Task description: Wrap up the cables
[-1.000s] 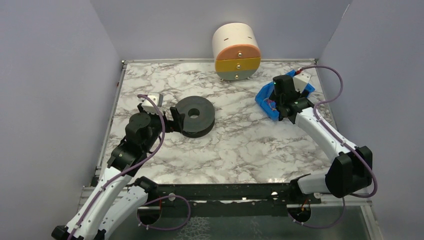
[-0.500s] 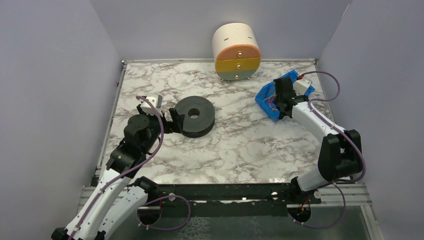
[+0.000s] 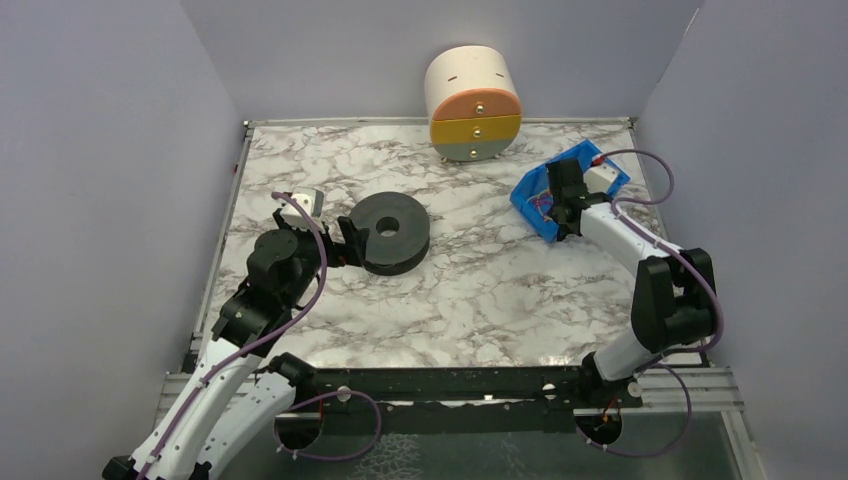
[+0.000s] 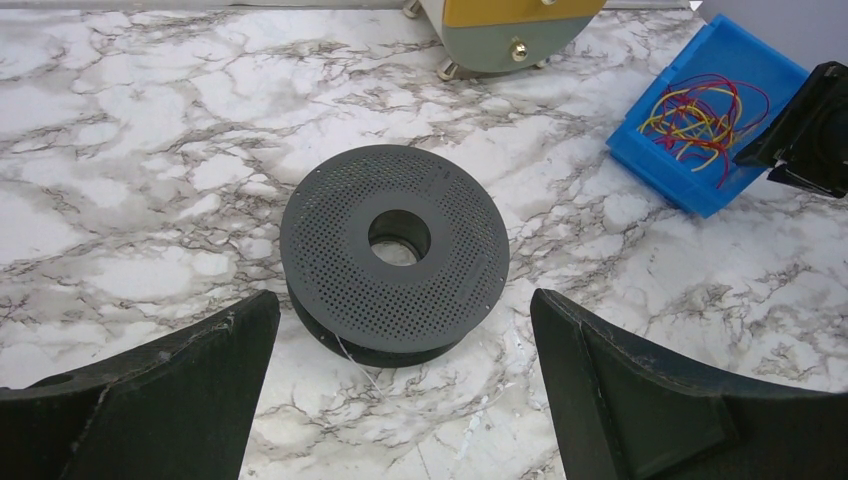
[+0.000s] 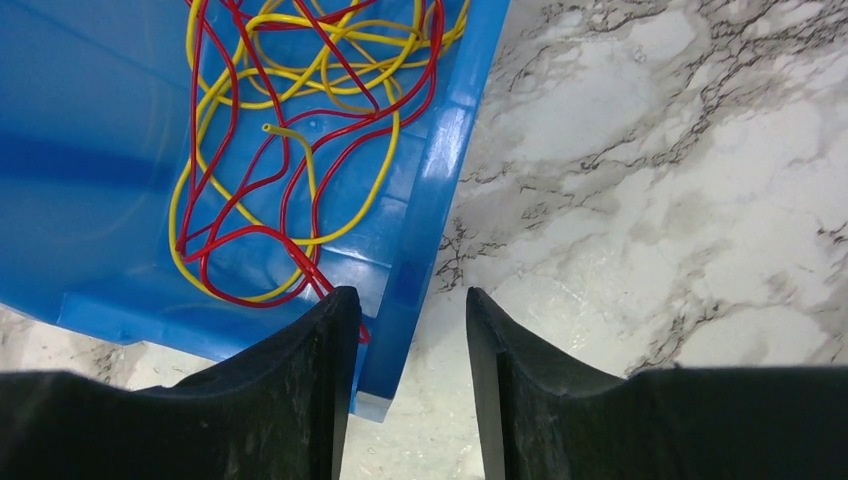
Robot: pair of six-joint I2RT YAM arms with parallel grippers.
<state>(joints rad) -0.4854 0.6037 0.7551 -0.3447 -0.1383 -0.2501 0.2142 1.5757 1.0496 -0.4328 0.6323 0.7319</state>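
Blue bin (image 5: 80, 120) of cables (image 5: 300, 130) straddled by parted right tool (image 5: 407, 295), left tool (image 4: 402, 298) spread wide before black spool (image 4: 330, 250)

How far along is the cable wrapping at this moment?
Nothing looks wrapped: the black spool shows no coloured cable, and the red and yellow cables lie tangled in the blue bin. In hand: the right gripper straddles the bin's wall, jaws apart; the left gripper is open, facing the spool. Left: picking a cable, carrying it over, winding it.
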